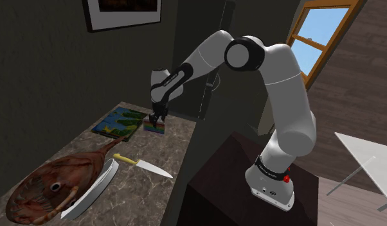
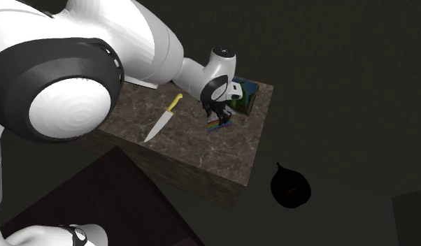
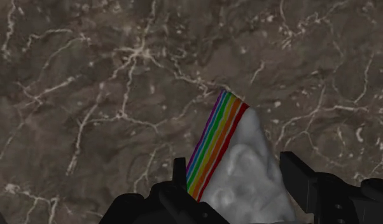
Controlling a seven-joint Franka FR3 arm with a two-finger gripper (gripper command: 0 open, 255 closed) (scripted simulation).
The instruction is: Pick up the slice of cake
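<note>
Black gripper [image 1: 155,120] sits low around a rainbow-layered slice of cake [image 3: 247,168] on the marble counter [image 1: 173,146]; whether it grips, I cannot tell.

White arm [image 1: 285,90] rises from base [image 1: 270,183] at shoulder view's lower right. Bends sharply at dark elbow joint [image 1: 240,52]. Forearm [image 1: 198,63] slopes down toward that view's left. Wrist [image 1: 161,82] turned downward, hand near vertical. Jaws point straight down, standing apart. Black fingers [image 3: 305,184] not meeting.
</note>
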